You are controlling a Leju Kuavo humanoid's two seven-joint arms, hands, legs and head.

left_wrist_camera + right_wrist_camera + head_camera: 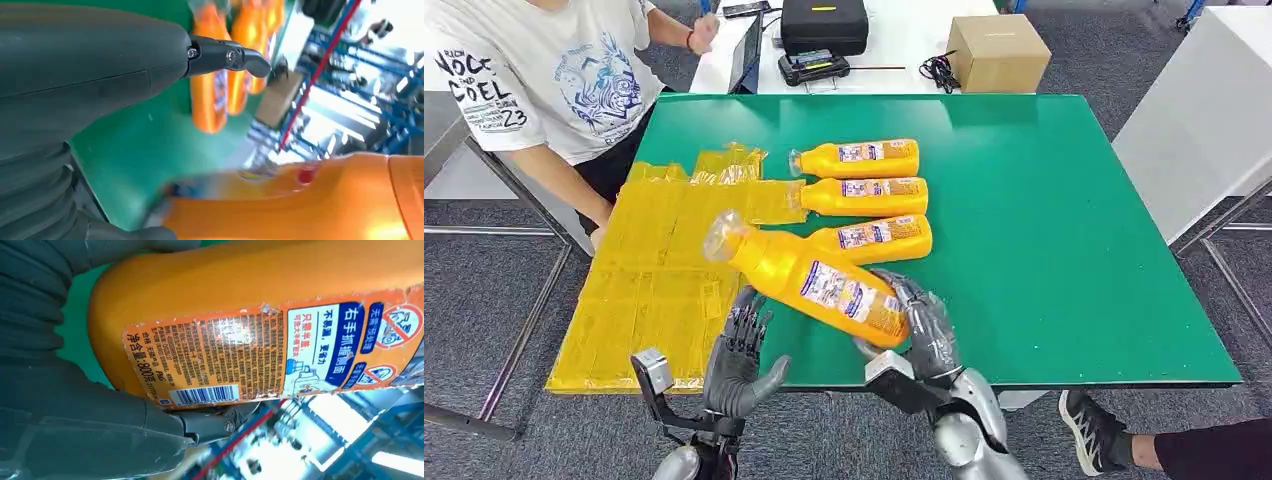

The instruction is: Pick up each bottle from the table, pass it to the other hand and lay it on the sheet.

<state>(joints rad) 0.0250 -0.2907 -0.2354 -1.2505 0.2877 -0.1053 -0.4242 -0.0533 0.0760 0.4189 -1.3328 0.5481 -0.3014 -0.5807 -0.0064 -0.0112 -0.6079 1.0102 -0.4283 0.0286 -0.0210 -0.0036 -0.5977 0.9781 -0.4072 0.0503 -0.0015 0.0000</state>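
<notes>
Green matting covers the table, which stands on grey carpet. Yellow plastic sheet lies over the table's edge at 9 o'clock, wrinkled at its far end. At 12 o'clock, beyond the green surface, a white table carries a cardboard box, a black case and a coil of black cable. A person in a white printed T-shirt sits at 10 o'clock, 1 hand resting by the sheet. A dark shoe shows at 5 o'clock.

3 orange bottles lie on their sides near the table's centre, stacked in a row, long axes running 9 to 3 o'clock, caps toward 9 o'clock by the sheet's edge.

A 4th bottle, the held orange bottle, is lifted above the near edge. Its long axis runs from 10 to 4 o'clock, clear cap toward 10 o'clock over the sheet, base toward 4 o'clock, label facing up.

Right hand grips the bottle's base end, fingers wrapped around it from below. Left hand sits just beneath the bottle's cap end, fingers spread apart and pointing up, thumb out toward 3 o'clock, holding nothing; whether it touches the bottle cannot be told.
</notes>
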